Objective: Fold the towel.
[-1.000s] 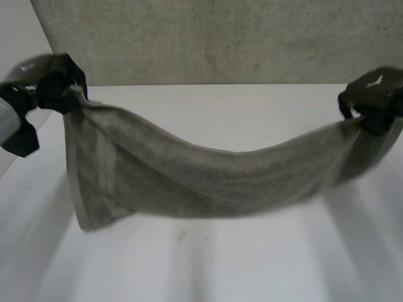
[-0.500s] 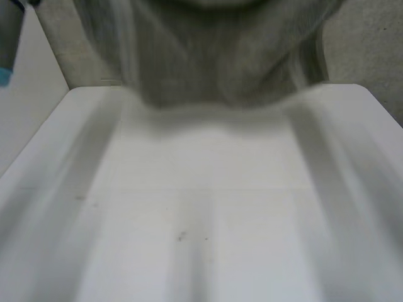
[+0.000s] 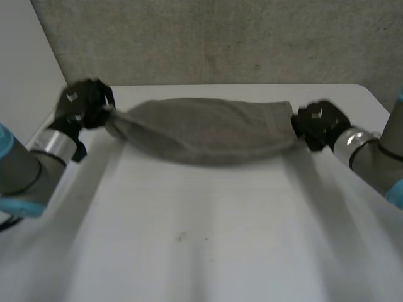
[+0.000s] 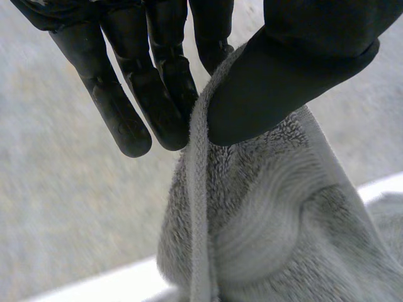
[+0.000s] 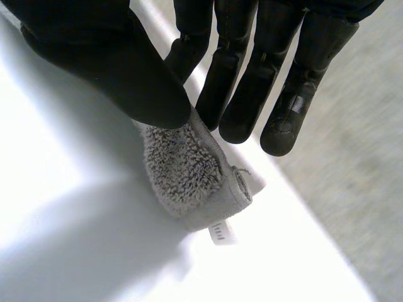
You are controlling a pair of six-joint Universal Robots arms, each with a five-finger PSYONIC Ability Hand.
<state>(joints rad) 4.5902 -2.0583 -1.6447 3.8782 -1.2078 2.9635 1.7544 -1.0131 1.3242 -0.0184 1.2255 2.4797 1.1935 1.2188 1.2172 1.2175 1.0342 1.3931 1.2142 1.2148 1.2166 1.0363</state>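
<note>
A white worktop (image 3: 201, 239) stands against a grey wall (image 3: 208, 38). The towel (image 3: 204, 129) is strung left to right across the far side, bunched and sagging; I cannot tell if it touches the surface. The left robot hand (image 3: 85, 104) pinches its left end between thumb and fingers, and the right robot hand (image 3: 318, 124) pinches the right corner likewise. This looks like laying out before the first fold. Next it needs lowering flat and spreading out.

The towel (image 4: 264, 226) is cut off in the left wrist view; its tag (image 5: 217, 233) is unreadable
</note>
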